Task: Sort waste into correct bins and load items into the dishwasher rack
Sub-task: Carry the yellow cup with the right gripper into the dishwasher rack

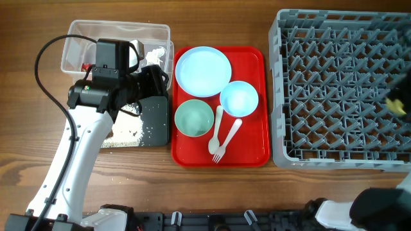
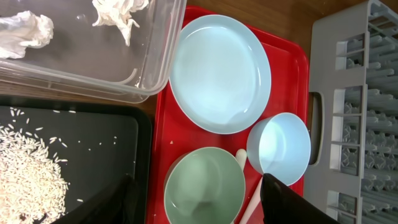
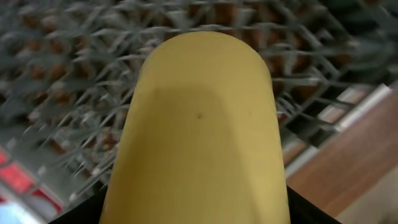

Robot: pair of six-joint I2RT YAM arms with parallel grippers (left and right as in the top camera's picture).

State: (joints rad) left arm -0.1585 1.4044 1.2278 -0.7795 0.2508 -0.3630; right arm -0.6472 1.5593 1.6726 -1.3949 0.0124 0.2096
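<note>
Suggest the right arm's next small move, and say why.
Probably lower the cup onto the rack and release it. The right gripper holds the cup over the rack's right side, and the wrist view shows the pegs directly behind it, so it seems placed for setting down rather than for more travel.

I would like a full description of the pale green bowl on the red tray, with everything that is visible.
The pale green bowl is round, smooth and matte, likely plastic, with a plain rim. It stands upright and empty on the red tray, in its near left part, in front of the blue plate. The white spoon lies just right of it. Whether they touch is unclear.
</note>
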